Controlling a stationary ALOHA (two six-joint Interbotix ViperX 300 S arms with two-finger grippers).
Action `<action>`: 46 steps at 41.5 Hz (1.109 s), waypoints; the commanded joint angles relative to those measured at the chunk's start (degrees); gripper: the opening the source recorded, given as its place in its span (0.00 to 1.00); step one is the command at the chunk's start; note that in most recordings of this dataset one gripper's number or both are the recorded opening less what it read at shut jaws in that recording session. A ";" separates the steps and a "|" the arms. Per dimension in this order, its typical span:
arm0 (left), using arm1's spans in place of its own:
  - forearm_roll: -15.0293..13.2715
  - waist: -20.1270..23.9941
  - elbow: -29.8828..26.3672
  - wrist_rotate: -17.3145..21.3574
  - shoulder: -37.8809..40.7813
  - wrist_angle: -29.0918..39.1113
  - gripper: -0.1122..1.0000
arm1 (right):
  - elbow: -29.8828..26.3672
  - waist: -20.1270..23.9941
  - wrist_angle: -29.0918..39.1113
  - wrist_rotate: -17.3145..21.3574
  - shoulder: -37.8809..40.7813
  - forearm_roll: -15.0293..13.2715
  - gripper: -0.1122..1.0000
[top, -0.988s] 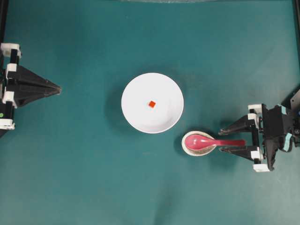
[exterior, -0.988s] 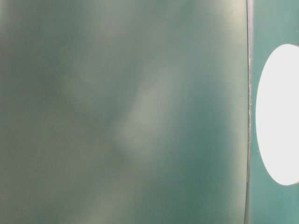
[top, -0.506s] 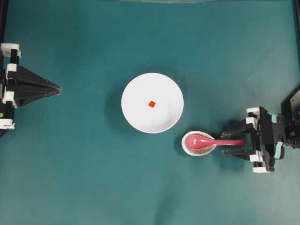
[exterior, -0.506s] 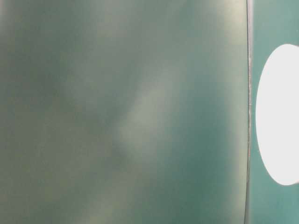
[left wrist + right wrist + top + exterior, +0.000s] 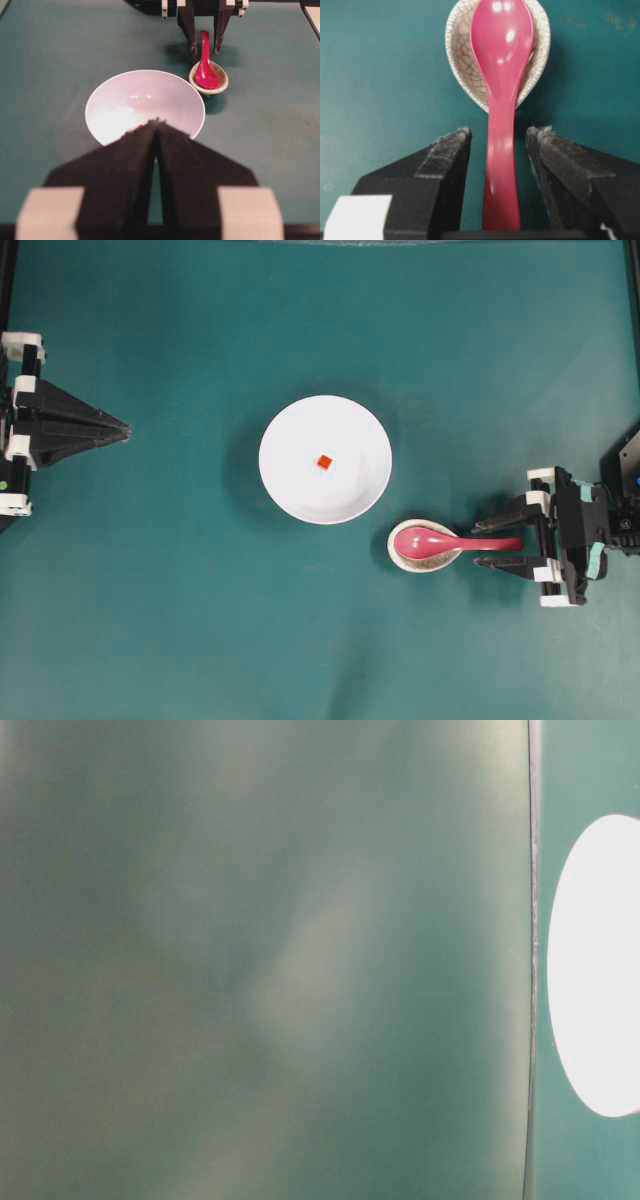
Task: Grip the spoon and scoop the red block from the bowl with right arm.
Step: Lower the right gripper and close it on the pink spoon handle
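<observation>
The right gripper [image 5: 490, 545] is seen with its two fingers spread apart, one on either side of the handle of the spoon [image 5: 440, 541]. In the right wrist view a clear gap of green table [image 5: 380, 75] is left between each black pad [image 5: 451, 150] and the pink-red handle, so nothing is clamped and the spoon is not held. The jaws are set level with the handle and pointed toward the spoon's bowl.

The spoon is laid with its deep oval bowl inside a small speckled dish [image 5: 425, 558], and its straight handle is projected over the dish's rim toward the right arm [image 5: 585, 540]. In the left wrist view the spoon [image 5: 205, 70] is shown resting in the dish [image 5: 208, 86] with the right gripper's fingers [image 5: 190, 30] standing on either side of the handle's far end.

The bowl [image 5: 325, 460] is placed near the middle of the table, just up and to the left of the dish and apart from it. The red block [image 5: 324, 461] is seen lying near the centre of the bowl's floor.

The left gripper [image 5: 120, 428] is held at the left edge of the overhead view, well apart from the bowl, with its fingers brought together to a point. Nothing is gripped between them.

The table-level view is blurred; only a white oval [image 5: 595, 965] at its right edge can be made out.
</observation>
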 commanded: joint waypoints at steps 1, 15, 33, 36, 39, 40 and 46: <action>0.09 0.09 -1.41 -0.09 0.44 -0.26 0.10 | -0.18 0.26 -0.70 -0.18 -0.26 0.18 0.60; 0.18 0.09 -1.41 -0.53 0.44 -0.26 0.10 | -0.09 0.18 -1.85 -0.18 0.00 0.09 0.59; 0.09 0.09 -1.41 -0.79 0.44 -0.26 0.10 | -0.09 0.26 -3.08 -0.18 0.35 0.18 0.56; 0.18 0.09 -1.41 -0.79 0.44 -0.26 0.10 | -0.09 0.26 -3.34 -0.18 0.35 0.09 0.52; 0.18 0.09 -1.41 -0.79 0.53 -0.26 0.10 | 0.00 0.26 -3.52 -0.26 0.35 0.18 0.50; 0.18 0.09 -1.41 -0.79 0.44 -0.26 0.10 | -0.09 0.26 -3.34 -0.26 0.44 0.18 0.49; 0.18 0.09 -1.41 -0.79 0.44 -0.26 0.10 | 0.00 0.26 -3.34 -0.26 0.35 0.18 0.49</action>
